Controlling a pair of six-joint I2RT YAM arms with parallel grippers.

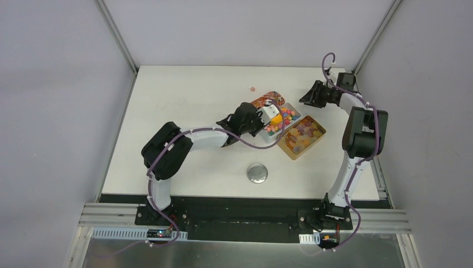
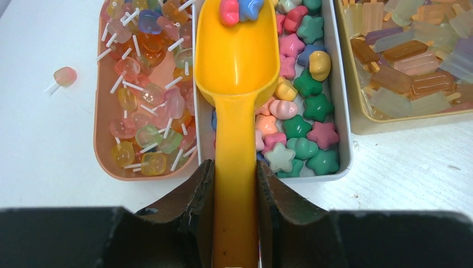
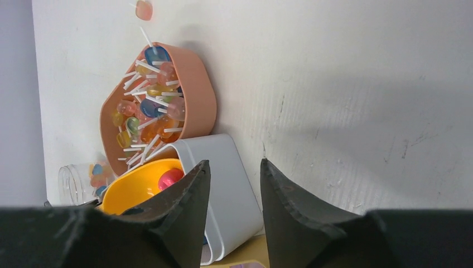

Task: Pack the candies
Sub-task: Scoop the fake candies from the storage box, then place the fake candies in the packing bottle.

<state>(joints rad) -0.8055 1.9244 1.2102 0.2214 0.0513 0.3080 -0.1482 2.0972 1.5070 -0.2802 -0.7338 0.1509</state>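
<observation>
My left gripper (image 2: 235, 164) is shut on the handle of the orange-yellow scoop (image 2: 237, 61). The scoop is over the white tray (image 2: 344, 111), which is full of star-shaped candies (image 2: 295, 125) in pink, green, yellow and blue. A pink and a blue candy (image 2: 240, 10) lie at the scoop's far end. In the top view the left gripper (image 1: 262, 120) is at the trays. My right gripper (image 3: 234, 167) is open and empty, apart from the trays at the back right (image 1: 309, 96). The scoop (image 3: 139, 190) holds a pink candy (image 3: 169, 178).
An orange tray (image 2: 99, 139) of lollipop sweets stands left of the white one. A gold tray (image 2: 390, 124) of amber and pastel gummies stands to the right. A stray lollipop (image 2: 64, 76) lies on the table. A round silver lid (image 1: 257, 173) lies nearer the bases. A clear jar (image 3: 78, 181) holds a few candies.
</observation>
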